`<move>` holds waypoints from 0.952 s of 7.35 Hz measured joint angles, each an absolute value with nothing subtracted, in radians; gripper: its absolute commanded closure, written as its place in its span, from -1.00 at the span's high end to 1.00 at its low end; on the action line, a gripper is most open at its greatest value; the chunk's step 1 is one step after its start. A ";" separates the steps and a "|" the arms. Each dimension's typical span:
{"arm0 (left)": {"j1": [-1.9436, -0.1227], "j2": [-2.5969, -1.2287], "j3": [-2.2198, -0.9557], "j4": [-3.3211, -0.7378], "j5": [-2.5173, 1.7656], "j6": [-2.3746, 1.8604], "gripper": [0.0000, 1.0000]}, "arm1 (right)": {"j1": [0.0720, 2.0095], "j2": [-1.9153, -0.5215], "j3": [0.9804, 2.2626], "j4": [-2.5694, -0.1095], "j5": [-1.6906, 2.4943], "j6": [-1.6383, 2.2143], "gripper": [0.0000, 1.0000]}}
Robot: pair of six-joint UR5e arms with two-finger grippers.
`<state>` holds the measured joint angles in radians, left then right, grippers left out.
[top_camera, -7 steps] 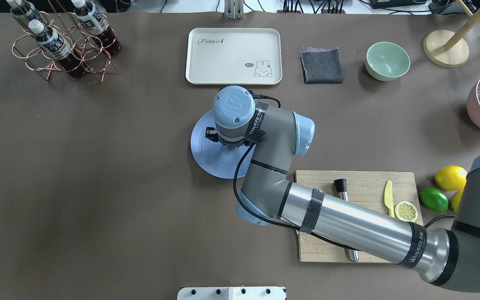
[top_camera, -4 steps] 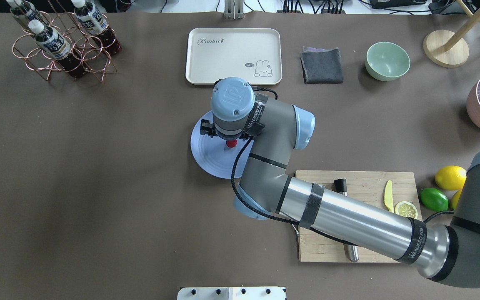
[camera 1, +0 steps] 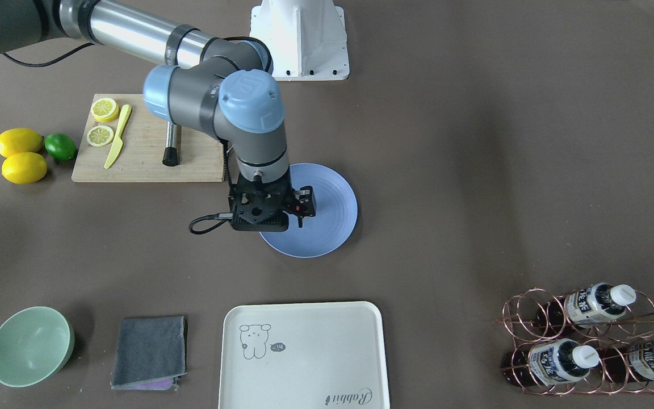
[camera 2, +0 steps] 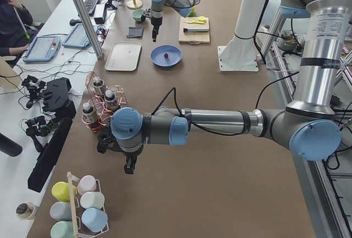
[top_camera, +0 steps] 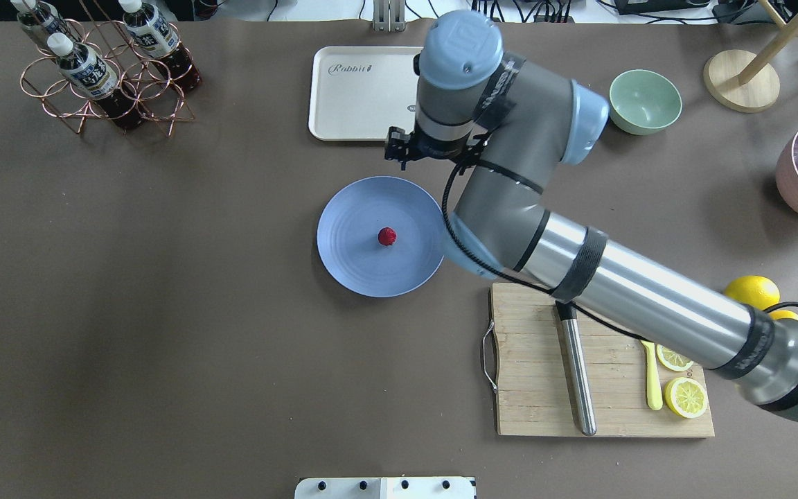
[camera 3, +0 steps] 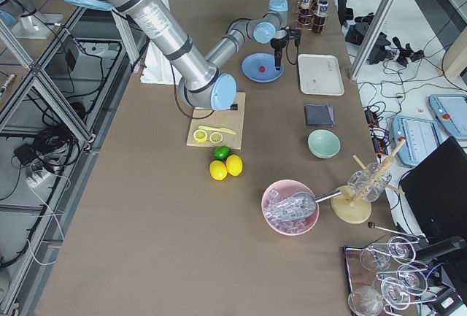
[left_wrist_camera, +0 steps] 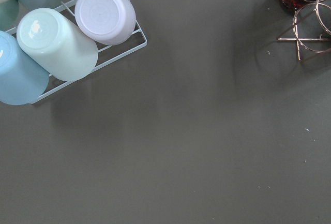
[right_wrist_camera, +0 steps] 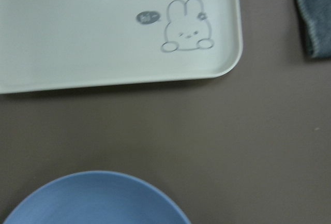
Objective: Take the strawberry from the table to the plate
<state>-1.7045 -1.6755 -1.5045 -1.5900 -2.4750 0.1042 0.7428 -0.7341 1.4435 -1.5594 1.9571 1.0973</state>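
Note:
The strawberry (top_camera: 386, 236) is a small dark-red berry lying near the middle of the round blue plate (top_camera: 350, 260) on the grey-brown table (top_camera: 163, 291). It also shows as a red dot (camera 2: 165, 56) in the left side view. My right gripper (camera 3: 278, 57) hangs point-down above the plate's far rim, toward the cream tray, clear of the berry. Its wrist hides the fingers, so I cannot tell whether they are open or shut. The right wrist view holds only the plate's rim (right_wrist_camera: 98, 193), the tray and part of the grey cloth. My left gripper (camera 2: 129, 166) hangs far off to the left; its state cannot be told.
A cream tray (top_camera: 364, 90) lies behind the plate, with a grey cloth (camera 1: 150, 351) and a mint bowl (top_camera: 644, 101) beside it. A wooden board (top_camera: 544, 388) with a knife and lemon slices is at front right. A wire bottle rack (top_camera: 104, 69) stands at the back left.
The right arm has lifted and swung back toward the tray, away from the plate's middle. The strawberry, earlier under the wrist, now lies uncovered on the plate.

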 measured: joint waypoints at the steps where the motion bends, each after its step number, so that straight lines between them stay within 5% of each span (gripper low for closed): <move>1: -1.704 -1.675 -1.503 -1.590 -2.481 0.104 0.96 | 0.839 -0.807 1.518 -1.606 2.024 0.984 1.00; 4: -1.702 -1.675 -1.505 -1.590 -2.485 0.104 0.96 | 1.095 -1.091 1.705 -1.640 2.154 0.677 1.00; 7: -1.701 -1.674 -1.507 -1.593 -2.485 0.110 0.96 | 1.312 -1.312 1.744 -1.657 2.221 0.312 1.00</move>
